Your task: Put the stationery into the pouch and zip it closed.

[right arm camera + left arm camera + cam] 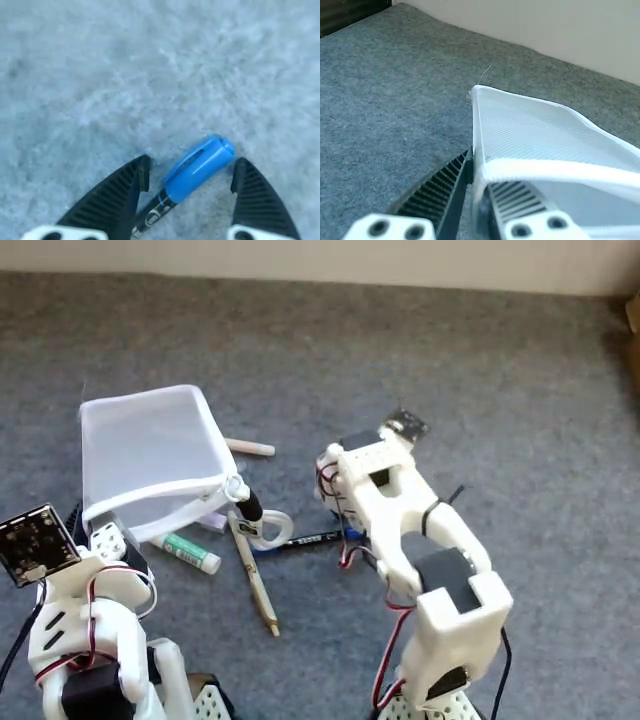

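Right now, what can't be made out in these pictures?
High view: the right arm hides part of the cap end of the blue-capped pen.
Left wrist view: the mesh pouch runs off the edge; its inside is unreadable.
High view: a purple item, mostly covered by the pouch rim, can't be named.

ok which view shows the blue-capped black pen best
The right wrist view: the blue-capped black pen lies between the right gripper's open jaws. The high view catches its barrel and some of its blue ends beside that arm; the left wrist view faces the white mesh pouch.
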